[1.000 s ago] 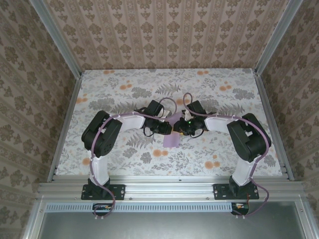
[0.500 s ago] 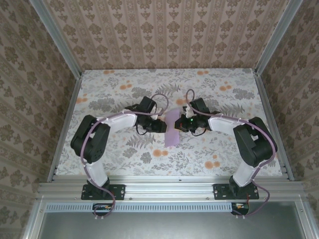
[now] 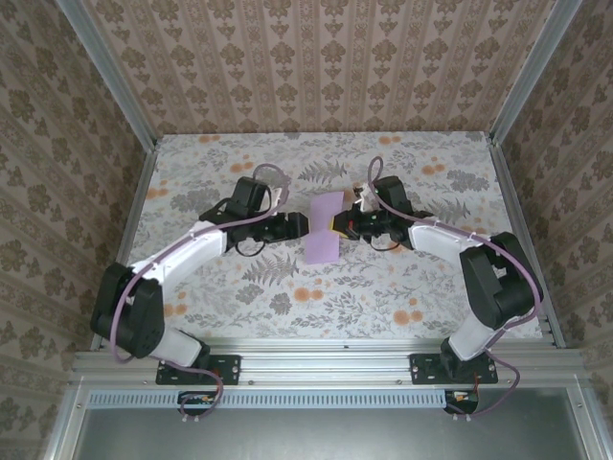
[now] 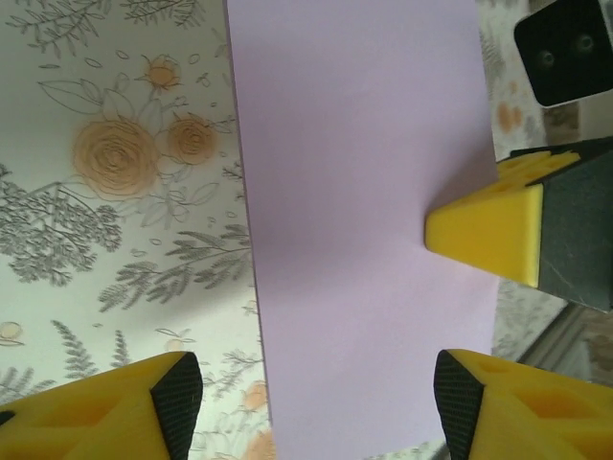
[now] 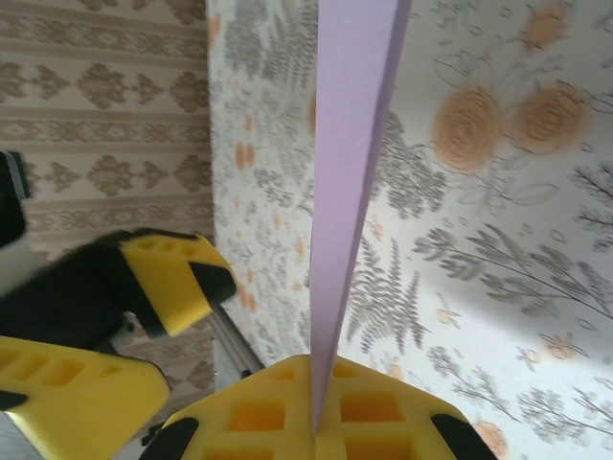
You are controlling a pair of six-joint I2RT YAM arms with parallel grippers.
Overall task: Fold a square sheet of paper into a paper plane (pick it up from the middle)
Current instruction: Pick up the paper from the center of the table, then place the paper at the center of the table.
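my right pincer pinches the purple paper at its edge. my left pincer is spread wide, facing the paper.

- Tabletop: is lying flat inside the enclosure, displaying a print of grey leaves and orange blossoms.
- Back wall, left wall and right wall: are standing around the tabletop, carrying beige damask wallpaper.
- Aluminium posts: are rising from the two far corners of the tabletop.
- Front rail: is running along the near edge of the tabletop.
- Slotted strip: is lying just below the front rail in the top view.
- Grey panel: is sitting at the bottom of the top view.
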